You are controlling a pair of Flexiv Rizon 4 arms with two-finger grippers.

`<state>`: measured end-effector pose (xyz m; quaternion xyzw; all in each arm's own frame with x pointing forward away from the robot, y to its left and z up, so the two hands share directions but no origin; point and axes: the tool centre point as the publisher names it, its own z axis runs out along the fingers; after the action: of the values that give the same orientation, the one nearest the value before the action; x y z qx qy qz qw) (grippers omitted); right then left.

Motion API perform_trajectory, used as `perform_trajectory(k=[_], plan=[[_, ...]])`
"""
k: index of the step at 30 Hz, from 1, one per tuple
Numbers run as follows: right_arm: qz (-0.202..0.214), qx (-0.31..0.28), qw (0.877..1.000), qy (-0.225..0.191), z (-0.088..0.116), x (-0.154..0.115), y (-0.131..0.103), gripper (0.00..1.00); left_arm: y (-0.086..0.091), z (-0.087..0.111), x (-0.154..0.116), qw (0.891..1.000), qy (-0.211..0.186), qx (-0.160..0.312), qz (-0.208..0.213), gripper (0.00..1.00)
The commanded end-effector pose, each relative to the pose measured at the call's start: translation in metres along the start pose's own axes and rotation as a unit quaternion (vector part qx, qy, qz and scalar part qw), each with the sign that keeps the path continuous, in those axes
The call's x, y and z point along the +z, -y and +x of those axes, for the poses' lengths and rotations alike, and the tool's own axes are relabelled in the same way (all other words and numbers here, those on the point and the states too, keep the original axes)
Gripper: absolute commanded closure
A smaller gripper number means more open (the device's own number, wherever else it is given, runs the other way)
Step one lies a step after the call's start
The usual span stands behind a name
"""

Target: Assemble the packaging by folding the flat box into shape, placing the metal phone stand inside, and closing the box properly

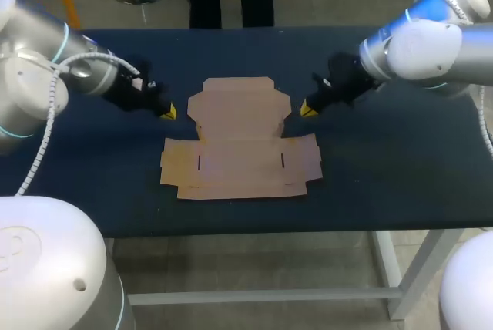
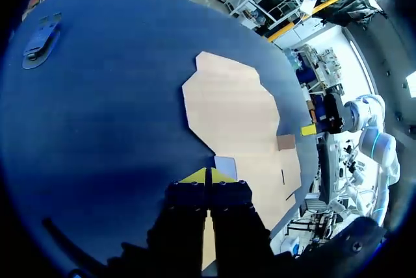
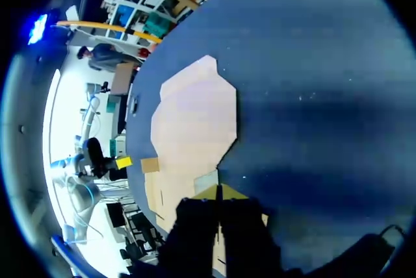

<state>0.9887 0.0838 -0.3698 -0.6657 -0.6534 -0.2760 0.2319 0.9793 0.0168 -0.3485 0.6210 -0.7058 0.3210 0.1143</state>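
The flat brown cardboard box blank lies unfolded in the middle of the dark blue table. My left gripper hovers at the upper panel's left edge, shut with nothing in it. My right gripper mirrors it at the right edge, also shut and empty. In the left wrist view the yellow tips of the left gripper meet just above a flap of the blank. In the right wrist view the right gripper is pressed together the same way beside the blank. A blue metal piece, perhaps the phone stand, lies near the far left table edge.
Bare cloth surrounds the blank on all sides. My other arm's yellow tip shows across the blank in the left wrist view. A person stands beyond the far edge without touching the table.
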Motion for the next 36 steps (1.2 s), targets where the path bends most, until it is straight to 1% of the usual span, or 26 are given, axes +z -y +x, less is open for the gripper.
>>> perform_trajectory(k=[1,7,12,17,23,27,32,36], plan=[[0.008,-0.001,0.998,-0.06,-0.006,-0.021,0.009,1.0,-0.013,-0.008,-0.024,1.0,-0.018,-0.004,0.002,1.0],[0.012,0.002,0.998,-0.066,-0.014,-0.03,0.029,1.0,-0.037,-0.012,-0.037,1.0,-0.03,-0.008,0.003,1.0],[0.014,0.009,0.998,-0.068,-0.023,-0.032,0.048,1.0,-0.06,-0.012,-0.046,0.999,-0.027,-0.013,0.009,1.0],[0.017,0.013,0.998,-0.067,-0.029,-0.038,0.07,1.0,-0.086,-0.01,-0.054,0.999,-0.034,-0.019,0.017,1.0],[0.021,0.011,0.998,-0.062,-0.036,-0.044,0.096,1.0,-0.117,-0.006,-0.05,0.998,-0.042,-0.028,0.022,1.0],[0.024,0.009,0.998,-0.064,-0.04,-0.048,0.111,1.0,-0.131,-0.005,-0.044,0.998,-0.044,-0.038,0.018,1.0],[0.028,0.015,0.997,-0.064,-0.047,-0.044,0.129,1.0,-0.148,-0.007,-0.043,0.997,-0.056,-0.054,0.01,1.0],[0.029,0.017,0.997,-0.066,-0.051,-0.041,0.143,1.0,-0.16,-0.007,-0.043,0.997,-0.056,-0.059,0.005,1.0]])
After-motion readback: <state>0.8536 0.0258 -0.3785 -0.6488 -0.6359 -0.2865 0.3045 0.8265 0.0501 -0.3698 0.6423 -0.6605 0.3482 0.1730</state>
